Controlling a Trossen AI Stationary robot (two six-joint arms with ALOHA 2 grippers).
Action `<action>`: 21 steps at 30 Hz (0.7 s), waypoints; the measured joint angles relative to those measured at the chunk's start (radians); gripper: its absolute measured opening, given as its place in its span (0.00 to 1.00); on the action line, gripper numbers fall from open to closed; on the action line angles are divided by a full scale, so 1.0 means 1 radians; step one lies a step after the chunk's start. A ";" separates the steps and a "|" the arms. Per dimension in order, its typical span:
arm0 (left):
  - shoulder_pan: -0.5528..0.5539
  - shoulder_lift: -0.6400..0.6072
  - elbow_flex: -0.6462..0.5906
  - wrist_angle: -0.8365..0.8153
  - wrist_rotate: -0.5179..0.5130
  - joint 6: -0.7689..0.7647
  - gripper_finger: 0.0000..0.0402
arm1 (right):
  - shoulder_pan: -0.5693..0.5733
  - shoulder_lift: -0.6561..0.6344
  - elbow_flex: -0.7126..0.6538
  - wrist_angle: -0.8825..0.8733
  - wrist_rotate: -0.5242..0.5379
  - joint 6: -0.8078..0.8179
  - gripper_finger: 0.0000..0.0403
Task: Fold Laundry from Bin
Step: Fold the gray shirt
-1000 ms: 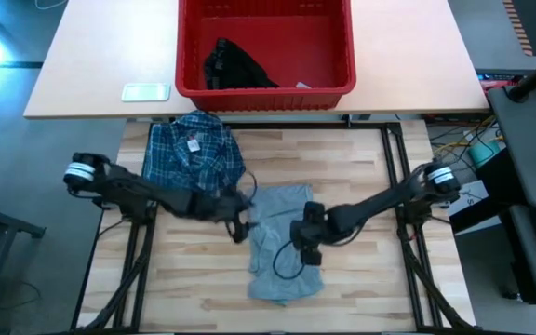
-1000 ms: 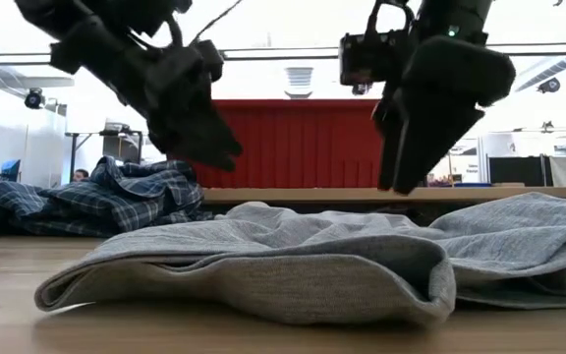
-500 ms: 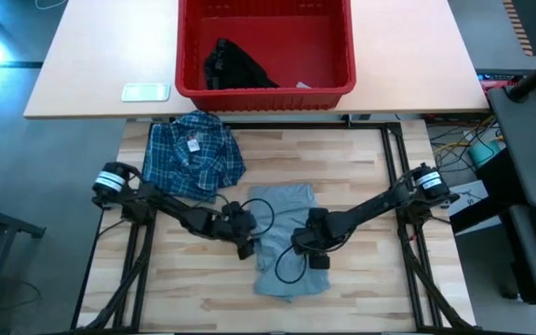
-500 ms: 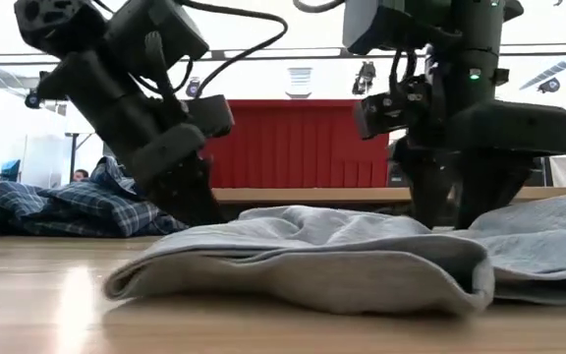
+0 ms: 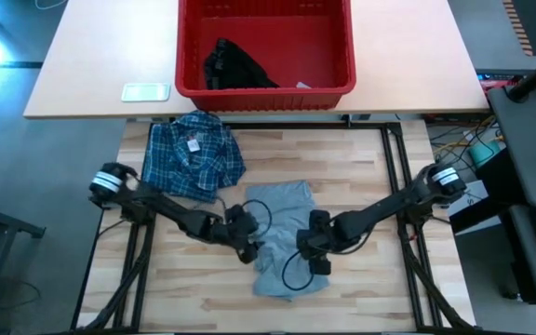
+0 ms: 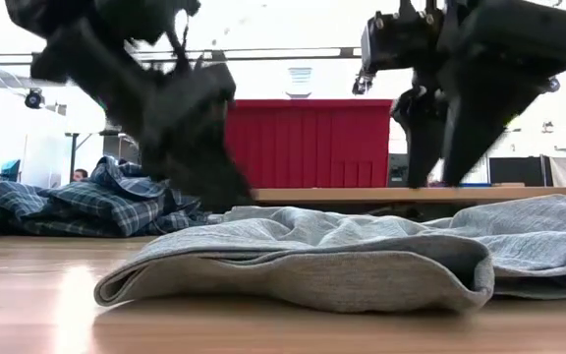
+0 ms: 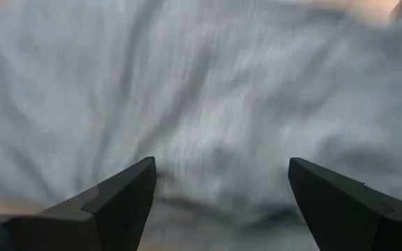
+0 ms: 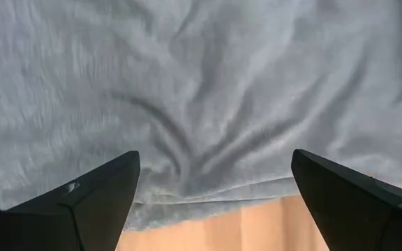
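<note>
Two grippers, left (image 5: pixel 247 247) and right (image 5: pixel 316 256), hung with fingers apart over opposite edges of your grey T-shirt (image 5: pixel 285 244), crumpled on the worktop (image 5: pixel 361 177) just beside the plaid shirt (image 5: pixel 194 156); the black garment (image 5: pixel 234 67) lay in the bin (image 5: pixel 263 93). You risked pinching doubled layers unevenly. No writing was legible

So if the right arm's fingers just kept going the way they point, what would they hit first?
Most likely the grey T-shirt. The right gripper is open and aimed straight at its wrinkled cloth, which fills the wrist view, with nothing in between.
</note>
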 joint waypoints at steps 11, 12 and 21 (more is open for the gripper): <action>-0.034 0.106 0.113 -0.205 -0.061 0.023 0.77 | 0.013 0.100 -0.026 -0.043 -0.064 -0.021 0.91; -0.036 0.092 0.129 -0.244 -0.053 0.034 0.77 | 0.014 0.101 -0.024 -0.064 -0.052 -0.013 0.91; -0.244 -0.062 0.269 -0.495 -0.062 0.040 0.77 | 0.179 0.054 0.064 -0.121 0.030 -0.199 0.91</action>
